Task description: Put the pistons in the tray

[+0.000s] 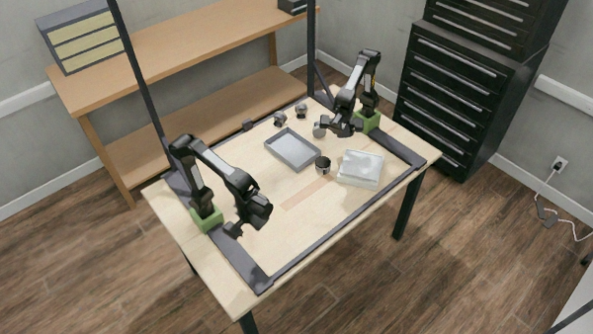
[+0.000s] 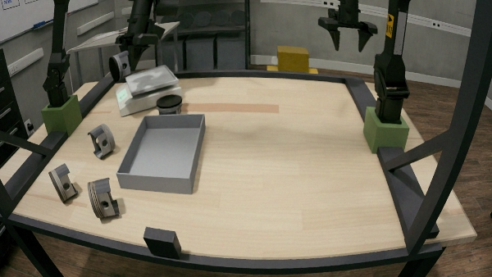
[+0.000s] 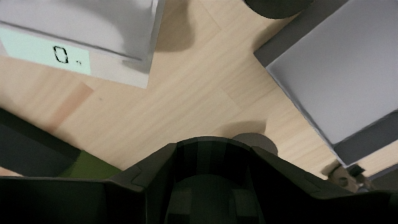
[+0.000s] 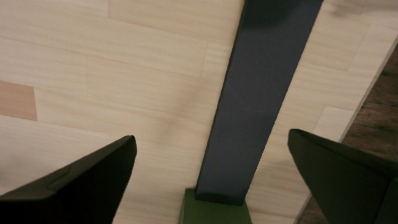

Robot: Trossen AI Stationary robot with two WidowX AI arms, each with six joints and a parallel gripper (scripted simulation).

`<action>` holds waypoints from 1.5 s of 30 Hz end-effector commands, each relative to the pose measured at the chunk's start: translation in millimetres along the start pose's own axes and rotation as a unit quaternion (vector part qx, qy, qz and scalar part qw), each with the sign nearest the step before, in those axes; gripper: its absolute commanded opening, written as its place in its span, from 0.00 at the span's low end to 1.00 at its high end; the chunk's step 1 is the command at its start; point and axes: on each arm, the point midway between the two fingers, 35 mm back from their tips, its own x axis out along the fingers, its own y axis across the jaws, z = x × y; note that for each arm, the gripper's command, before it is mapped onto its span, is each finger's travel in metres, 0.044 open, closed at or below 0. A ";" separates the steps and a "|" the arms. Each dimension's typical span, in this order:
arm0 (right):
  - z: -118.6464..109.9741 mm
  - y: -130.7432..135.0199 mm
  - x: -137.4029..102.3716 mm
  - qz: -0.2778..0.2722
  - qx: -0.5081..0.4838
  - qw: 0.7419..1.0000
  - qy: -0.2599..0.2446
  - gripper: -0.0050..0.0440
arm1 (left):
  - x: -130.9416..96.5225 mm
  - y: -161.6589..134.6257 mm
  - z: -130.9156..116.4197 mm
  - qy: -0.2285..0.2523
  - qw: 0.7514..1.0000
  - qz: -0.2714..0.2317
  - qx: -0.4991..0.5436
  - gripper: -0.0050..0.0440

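My left gripper (image 2: 130, 52) (image 3: 213, 152) is shut on a piston (image 2: 119, 67) (image 3: 212, 147), held in the air beside the scale. My right gripper (image 2: 348, 41) (image 4: 211, 139) is open and empty, high at the other end of the table. The steel tray (image 1: 296, 148) (image 2: 156, 183) (image 3: 340, 70) is empty. A dark-topped piston (image 1: 322, 165) (image 2: 169, 104) stands between tray and scale. Three more pistons lie on the table: one (image 1: 318, 129) (image 2: 102, 141) beside the tray, another (image 1: 301, 110) (image 2: 63, 183) and a third (image 1: 280, 119) (image 2: 104, 198) farther along.
The scale (image 1: 361, 165) (image 2: 152, 82) (image 3: 117, 76) has nothing on its pan and shows 0 in the left wrist view. A small black block (image 1: 247, 125) (image 2: 162, 242) sits at the table edge. Dark frame rails and uprights border the table.
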 end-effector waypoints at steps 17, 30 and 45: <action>5.5 1.1 -8.5 0.001 -0.003 1.000 -0.017 0.92 | -9.5 -4.4 -2.4 -0.111 0.969 0.068 0.211 0.43; 5.5 1.1 -8.5 0.001 -0.003 1.000 -0.017 0.92 | -23.0 21.4 11.5 -0.154 0.968 0.077 0.181 0.43; 5.5 1.1 -8.5 0.001 -0.003 1.000 -0.017 0.92 | -42.5 77.2 39.3 -0.163 0.982 0.064 0.066 0.43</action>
